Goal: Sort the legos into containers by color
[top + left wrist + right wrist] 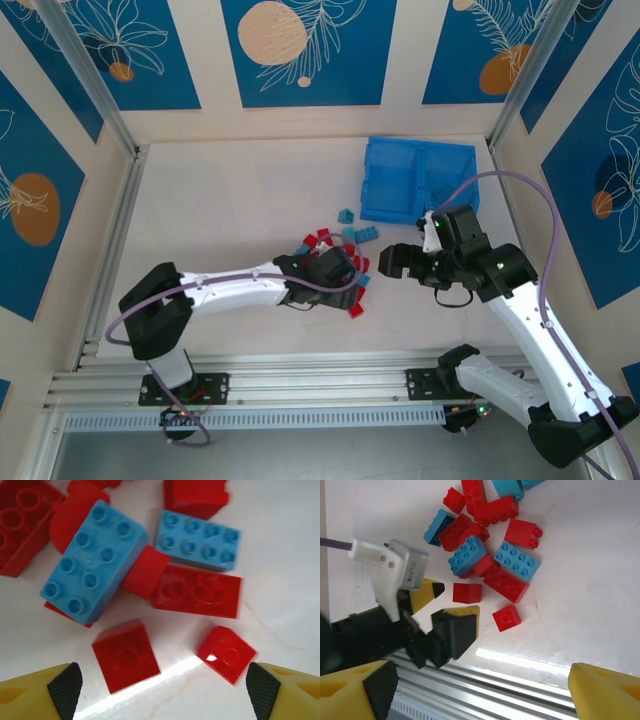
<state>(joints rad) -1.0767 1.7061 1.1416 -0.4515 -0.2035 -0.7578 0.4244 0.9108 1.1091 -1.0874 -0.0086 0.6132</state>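
We are looking down on a white table [230, 200] walled by blue-patterned panels [300, 50]. The legos [335, 250] are lying in a loose red-and-blue pile at the centre of the top view. The bin [415, 180] is sitting above and to the right of them, near but apart.

The left gripper [162, 690] is hanging low over the pile's lower edge, jaws standing wide with nothing between them. In its wrist view a square red brick [125, 655] is lying just ahead, a little left of centre. It has no long axis, and its sides are turning slightly off the line of the fingers.

The right gripper [485, 695] is gaping wide and empty too, with the pile well ahead in the upper part of its view. We are judging the left arm nearer, so the square brick looks like its pick, needing a short advance and a small twist.
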